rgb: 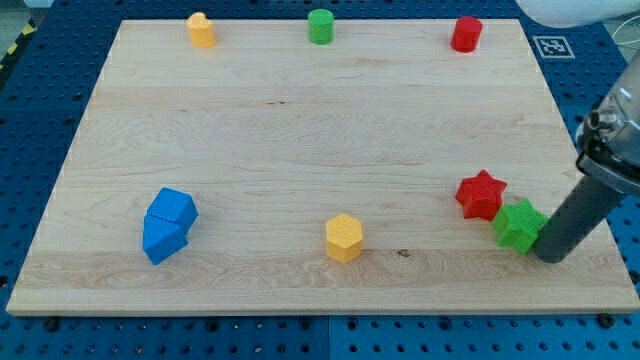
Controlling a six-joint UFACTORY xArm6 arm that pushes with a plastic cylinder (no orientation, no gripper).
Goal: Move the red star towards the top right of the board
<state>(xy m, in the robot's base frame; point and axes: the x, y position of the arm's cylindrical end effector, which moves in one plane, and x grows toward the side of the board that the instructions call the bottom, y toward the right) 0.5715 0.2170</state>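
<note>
The red star (481,194) lies on the wooden board (300,130) at the lower right. A green star (520,224) touches it on its lower right side. My tip (551,256) is at the green star's right edge, touching or nearly touching it, to the lower right of the red star. The dark rod rises from there up to the view's right edge.
A red cylinder (466,34) stands at the top right, a green cylinder (320,26) at the top middle, a yellow block (201,30) at the top left. A yellow hexagon (343,238) sits at the bottom middle. Two touching blue blocks (167,224) sit at the lower left.
</note>
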